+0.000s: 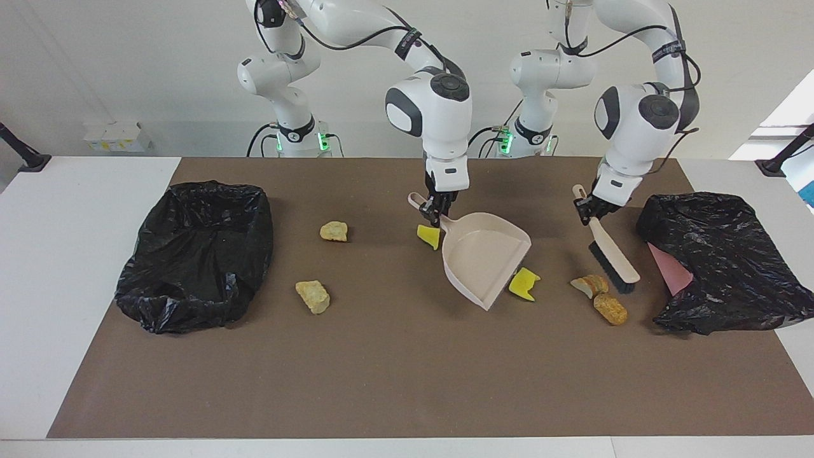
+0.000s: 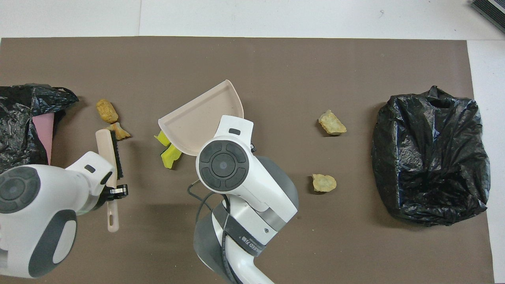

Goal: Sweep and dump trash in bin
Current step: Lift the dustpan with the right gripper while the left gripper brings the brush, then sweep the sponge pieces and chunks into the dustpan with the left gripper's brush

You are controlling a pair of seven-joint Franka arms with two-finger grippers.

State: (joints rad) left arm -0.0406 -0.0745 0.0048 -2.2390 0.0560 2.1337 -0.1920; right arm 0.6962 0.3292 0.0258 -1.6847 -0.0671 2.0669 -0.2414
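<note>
Trash: seven small pieces scattered on the brown mat, none in a bin.
Yellow chunks: one lies just beside the dustpan's handle; another lies at the pan's open lip; a third peeks out beside the pan in the overhead view.
Tan lumps, left arm's end: two lie close together, near the brush bristles.
Tan lumps, right arm's end: two lie apart, between the dustpan and the open bin.
Dustpan: beige, raised and tilted above the mat's middle, its mouth turned toward the left arm's end.
Right gripper: fingers clamped on the dustpan's handle, over the mat's middle.
Brush: beige with black bristles, slanting down, its head just beside the nearer tan lump; whether it touches is unclear.
Left gripper: fingers clamped on the brush handle, over the mat near the collapsed bag.
Open bin: black-bag-lined, at the right arm's end.
Collapsed bag: black, with a pink bin showing under it, at the left arm's end.
</note>
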